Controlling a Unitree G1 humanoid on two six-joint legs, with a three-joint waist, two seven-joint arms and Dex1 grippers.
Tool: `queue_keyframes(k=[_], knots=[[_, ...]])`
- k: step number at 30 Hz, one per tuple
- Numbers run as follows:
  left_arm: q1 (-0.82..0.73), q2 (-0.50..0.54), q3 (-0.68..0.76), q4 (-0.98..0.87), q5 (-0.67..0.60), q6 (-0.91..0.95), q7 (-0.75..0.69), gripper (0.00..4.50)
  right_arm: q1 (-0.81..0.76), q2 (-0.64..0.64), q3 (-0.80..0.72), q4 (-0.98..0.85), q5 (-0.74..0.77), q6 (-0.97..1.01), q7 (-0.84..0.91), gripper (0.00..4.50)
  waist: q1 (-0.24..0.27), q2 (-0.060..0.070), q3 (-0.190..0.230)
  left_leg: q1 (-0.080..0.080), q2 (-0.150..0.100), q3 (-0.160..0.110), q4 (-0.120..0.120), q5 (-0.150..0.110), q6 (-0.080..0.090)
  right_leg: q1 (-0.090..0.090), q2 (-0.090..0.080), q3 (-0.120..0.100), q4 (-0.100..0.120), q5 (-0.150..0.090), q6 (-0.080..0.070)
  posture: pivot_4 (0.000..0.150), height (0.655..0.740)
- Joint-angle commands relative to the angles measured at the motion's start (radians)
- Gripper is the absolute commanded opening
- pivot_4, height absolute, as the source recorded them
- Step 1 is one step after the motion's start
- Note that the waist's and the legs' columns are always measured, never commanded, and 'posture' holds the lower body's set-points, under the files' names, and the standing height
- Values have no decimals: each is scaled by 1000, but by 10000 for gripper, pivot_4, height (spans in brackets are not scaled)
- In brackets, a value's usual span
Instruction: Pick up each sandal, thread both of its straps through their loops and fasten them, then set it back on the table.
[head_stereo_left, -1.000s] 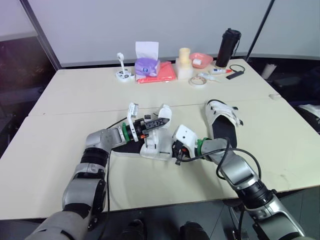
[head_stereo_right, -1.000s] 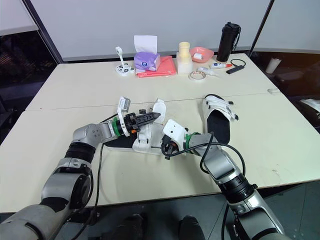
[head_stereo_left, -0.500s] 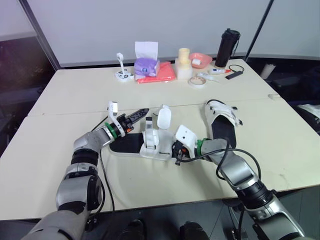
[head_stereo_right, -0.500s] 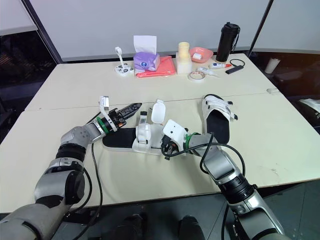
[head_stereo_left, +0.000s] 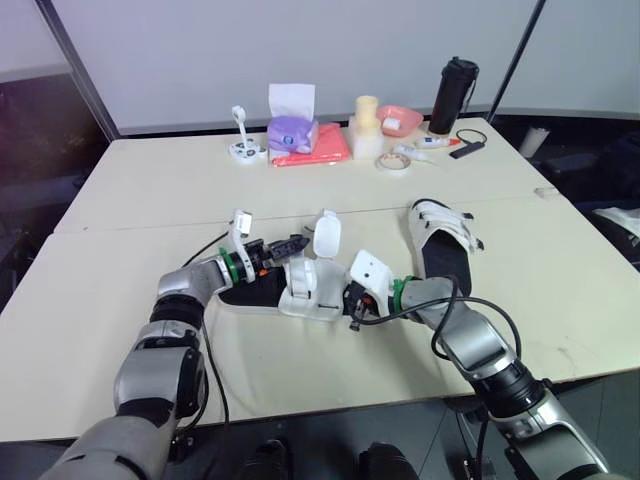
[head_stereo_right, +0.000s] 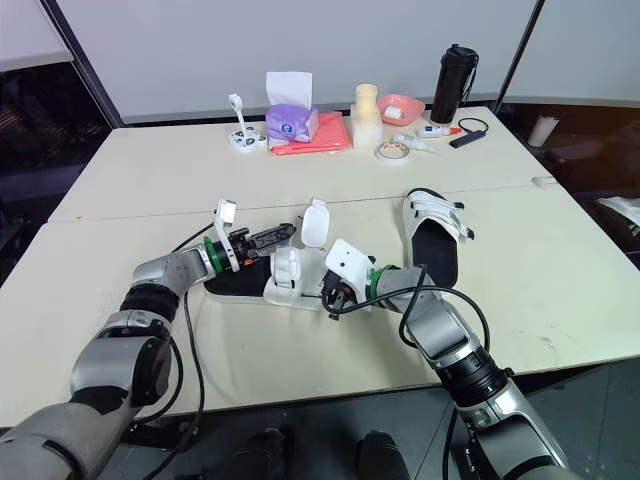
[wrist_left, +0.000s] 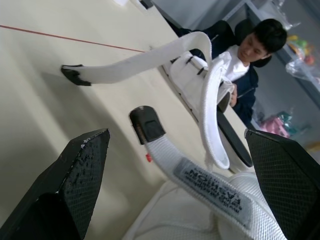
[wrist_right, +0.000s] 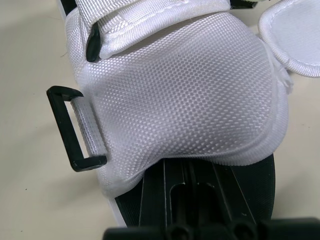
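Observation:
A black-soled sandal (head_stereo_left: 248, 293) with a white upper (head_stereo_left: 303, 290) lies in the middle of the table. One strap (head_stereo_left: 325, 235) stands upright from it. My left gripper (head_stereo_left: 293, 244) hovers open just left of the straps, and a strap with a black tip (wrist_left: 145, 124) lies between its fingers (wrist_left: 75, 190) untouched. My right gripper (head_stereo_left: 352, 303) is shut on the sandal's right end, beside its black loop (wrist_right: 70, 130). A second sandal (head_stereo_left: 440, 240) lies flat to the right, with its straps laid across.
At the back of the table (head_stereo_left: 150, 190) stand a purple tissue box (head_stereo_left: 292, 130), a red cloth (head_stereo_left: 318, 150), a pink bowl (head_stereo_left: 402, 120), a tape roll (head_stereo_left: 390, 160) and a black bottle (head_stereo_left: 453, 95). A seated person (wrist_left: 250, 50) appears in the left wrist view.
My left gripper drew back to the left from over the sandal, then came right again to the straps. The right arm and both sandals stayed put.

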Motion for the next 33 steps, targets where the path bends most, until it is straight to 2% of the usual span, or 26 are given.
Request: queue_keyframes(k=[1,7,12,18,24,33], knots=[[-35,-5,11,8,2,-5,-24,31958,14,3,24,5,-2,14,5,0,0,0,0,0,0,0,0,0,0,0,0,0,0,0,0,1500,7400],[-52,-3,15,7,-3,12,-56,810,14,5,23,4,-2,17,2,0,0,0,0,0,0,0,0,0,0,0,0,0,0,0,0,1500,7400],[-44,10,32,-32,-27,26,-115,314,17,4,23,1,-1,20,0,0,-1,0,0,0,0,0,0,0,0,0,0,0,0,0,0,1500,7400],[-34,8,77,-149,-118,131,-184,314,17,3,24,2,-1,18,0,0,-1,0,0,0,0,0,0,0,0,0,0,0,0,0,0,1500,7400],[-7,-16,67,-220,-143,164,-186,314,13,5,26,2,0,18,1,0,-1,0,0,0,0,0,0,0,0,0,0,0,0,0,0,1500,7400],[-9,-38,48,-133,-86,62,-144,314,26,-1,22,-15,1,28,0,0,0,0,0,0,0,0,1,0,0,0,0,0,0,0,0,1500,7400]])
